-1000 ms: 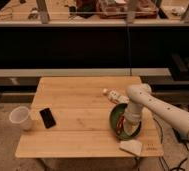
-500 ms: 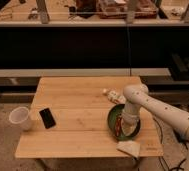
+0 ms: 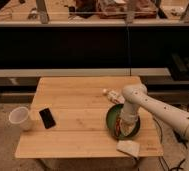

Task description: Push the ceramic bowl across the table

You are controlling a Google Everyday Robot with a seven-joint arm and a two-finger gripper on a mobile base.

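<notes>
Reaching into round green ceramic bowl (image 3: 122, 121), end effector (image 3: 123, 124), grip state unclear, pale slatted wooden table (image 3: 78, 107)

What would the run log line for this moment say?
gripper: inside green ceramic bowl | bowl: right side of wooden table | white cup, black phone: left | push: underway

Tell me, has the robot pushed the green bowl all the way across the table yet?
Not yet. Done: the gripper has reached down into the round green ceramic bowl. In hand: the bowl sits near the right end of the light wooden table, so any push is only starting. Left: sliding it over the bare wood toward the black phone and the white cup at the left edge.
</notes>
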